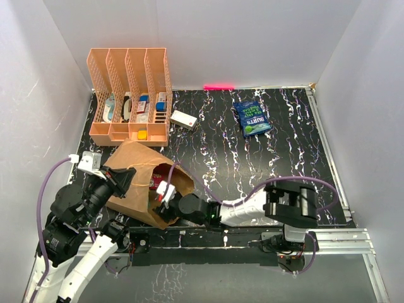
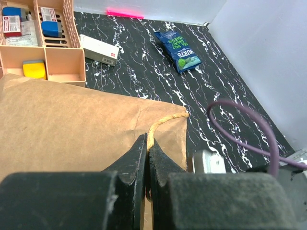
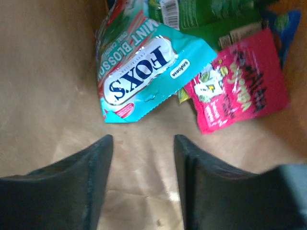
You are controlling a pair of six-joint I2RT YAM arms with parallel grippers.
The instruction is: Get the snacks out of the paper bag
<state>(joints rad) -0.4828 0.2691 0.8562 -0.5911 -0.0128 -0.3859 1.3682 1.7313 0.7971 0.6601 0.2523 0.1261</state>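
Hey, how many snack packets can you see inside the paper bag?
3 clearly: a teal packet on the left, a pink packet to its right, a green bag beyond both. A blue edge at the far right may be a fourth; others may be hidden.

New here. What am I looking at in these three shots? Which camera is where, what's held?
Two robot arms bolted at a table's near edge. The overhead view shows both from above; the other two pictures come from cameras on each wrist. The left gripper is shut, pinching the paper bag at its twisted handle. The right gripper is open inside the bag, empty, facing a teal packet and a pink packet. On the table: a blue chip bag, white box, orange rack.
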